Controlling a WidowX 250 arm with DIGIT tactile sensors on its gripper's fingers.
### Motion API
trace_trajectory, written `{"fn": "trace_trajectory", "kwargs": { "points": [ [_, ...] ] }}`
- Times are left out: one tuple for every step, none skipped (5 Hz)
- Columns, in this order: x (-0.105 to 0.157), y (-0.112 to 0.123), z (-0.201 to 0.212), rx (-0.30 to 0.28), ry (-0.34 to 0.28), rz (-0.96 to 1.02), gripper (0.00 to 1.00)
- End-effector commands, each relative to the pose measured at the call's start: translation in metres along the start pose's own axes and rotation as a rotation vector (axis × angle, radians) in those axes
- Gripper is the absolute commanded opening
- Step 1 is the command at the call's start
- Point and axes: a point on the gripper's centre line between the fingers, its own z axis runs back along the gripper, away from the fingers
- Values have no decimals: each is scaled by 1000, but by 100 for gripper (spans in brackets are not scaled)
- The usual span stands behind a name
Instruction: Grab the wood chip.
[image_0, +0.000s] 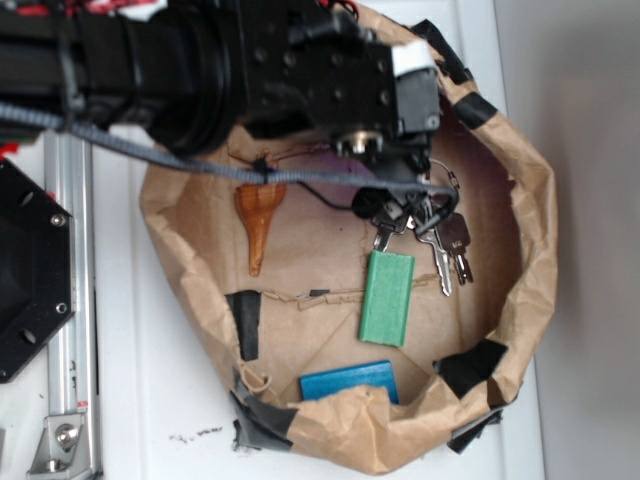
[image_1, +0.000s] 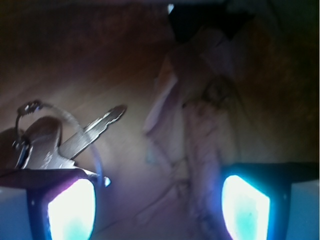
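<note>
In the wrist view a pale, streaky, jagged-edged piece that looks like the wood chip (image_1: 200, 130) lies on the brown paper. It runs from the top centre down towards my right finger (image_1: 245, 205). My gripper (image_1: 159, 200) is open, with its glowing fingers wide apart and nothing between them but the paper and the piece's lower end. In the exterior view my gripper (image_0: 370, 140) hangs over the back of the paper bag, and the arm hides the wood chip there.
A bunch of keys (image_0: 430, 235) lies just by my left finger (image_1: 70, 210). In the bag are also a green block (image_0: 386, 297), a blue block (image_0: 348, 382) and an orange-brown shell (image_0: 260, 215). Crumpled bag walls (image_0: 530, 250) rise all round. A metal rail (image_0: 70, 300) stands at left.
</note>
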Motion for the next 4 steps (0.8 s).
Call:
{"fn": "trace_trajectory", "kwargs": {
  "points": [
    [18,15,8,11,-56,9,100],
    [14,23,5,31,-57,-32,100],
    [6,33,7,41,-61,-57,100],
    [5,34,4,19,-40,-72,100]
  ]
}}
